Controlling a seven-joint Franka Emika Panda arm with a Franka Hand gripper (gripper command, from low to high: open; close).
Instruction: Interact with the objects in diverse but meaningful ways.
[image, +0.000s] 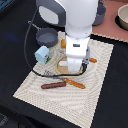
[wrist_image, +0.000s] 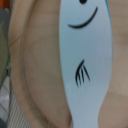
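Observation:
The wrist view is filled by the white fish (wrist_image: 82, 60), with its painted smile and fin mark, lying on the round tan plate (wrist_image: 35, 75). In the exterior view my gripper (image: 74, 68) is lowered straight onto that plate (image: 62, 64), and the arm hides part of both the fish and the fingers. The pale blue carton (image: 42, 54) stands toward the exterior view's left of the plate. Behind the carton rests the grey pan (image: 47, 36). The red-brown sausage (image: 52, 85) lies near the mat's front. A bit of orange, perhaps the bread loaf (image: 63, 44), peeks out behind the arm.
An orange-handled knife (image: 74, 83) lies beside the sausage, and an orange handle (image: 92, 60) sticks out at the exterior view's right of the arm. Most things sit on a striped placemat (image: 95, 95). A bowl (image: 123, 17) and a grey pot (image: 99, 15) stand at the back.

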